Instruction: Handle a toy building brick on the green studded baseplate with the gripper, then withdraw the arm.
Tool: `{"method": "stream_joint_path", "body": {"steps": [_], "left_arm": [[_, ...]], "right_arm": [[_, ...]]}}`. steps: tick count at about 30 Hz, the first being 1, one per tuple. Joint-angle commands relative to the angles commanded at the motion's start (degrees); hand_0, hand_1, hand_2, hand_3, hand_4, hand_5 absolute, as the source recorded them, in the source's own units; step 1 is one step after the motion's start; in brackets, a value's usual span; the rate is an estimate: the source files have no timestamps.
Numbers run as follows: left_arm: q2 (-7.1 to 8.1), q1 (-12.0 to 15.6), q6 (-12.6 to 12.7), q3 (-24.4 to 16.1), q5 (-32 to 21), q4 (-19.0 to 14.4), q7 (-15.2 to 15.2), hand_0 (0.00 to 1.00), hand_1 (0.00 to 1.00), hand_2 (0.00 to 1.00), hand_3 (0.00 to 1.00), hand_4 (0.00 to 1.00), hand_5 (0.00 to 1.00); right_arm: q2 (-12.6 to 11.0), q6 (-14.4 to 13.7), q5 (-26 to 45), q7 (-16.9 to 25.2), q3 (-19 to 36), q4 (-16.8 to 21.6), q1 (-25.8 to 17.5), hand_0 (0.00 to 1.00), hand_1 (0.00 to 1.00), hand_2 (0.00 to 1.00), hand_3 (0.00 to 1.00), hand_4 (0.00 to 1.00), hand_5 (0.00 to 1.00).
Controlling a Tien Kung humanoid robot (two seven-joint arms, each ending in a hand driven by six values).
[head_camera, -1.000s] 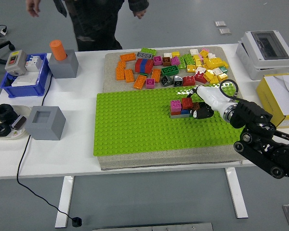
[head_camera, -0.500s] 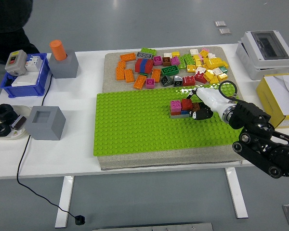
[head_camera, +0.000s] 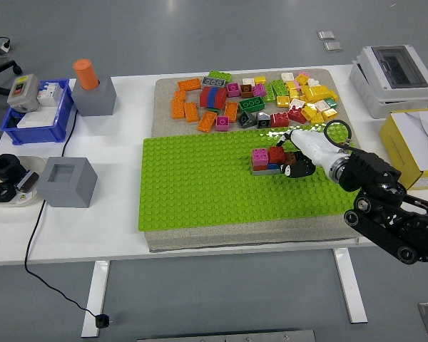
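The green studded baseplate [head_camera: 200, 185] lies on a grey mat in the middle of the table. On its right part stands a small cluster of bricks: a pink brick [head_camera: 260, 157] and a red brick [head_camera: 277, 152] on a grey one [head_camera: 260, 170]. My right hand [head_camera: 294, 161], white with black fingertips, reaches in from the right. Its fingers are curled around the right end of the cluster, against the red brick. My left arm is out of the picture.
Several loose bricks [head_camera: 257, 100] lie on the mat behind the baseplate. At the left stand a grey box [head_camera: 69, 181], a blue bin [head_camera: 36, 117] and a grey block with an orange cylinder [head_camera: 93, 89]. A white case [head_camera: 392, 78] and a yellow box [head_camera: 417, 146] are at the right.
The person at the far side of the table has left the picture. My right hand has stayed almost still at the brick cluster.
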Motion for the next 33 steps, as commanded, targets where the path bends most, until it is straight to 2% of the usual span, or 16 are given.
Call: {"method": "stream_joint_path", "body": {"steps": [33], "left_arm": [[-0.04, -0.48, -0.12, 0.12, 0.7, 0.0, 0.04, 0.637, 0.64, 0.601, 0.607, 0.599, 0.256]], "right_arm": [[-0.04, 0.18, 0.55, 0.01, -0.24, 0.02, 0.22, 0.824, 0.847, 0.889, 0.684, 0.701, 0.148]]}}
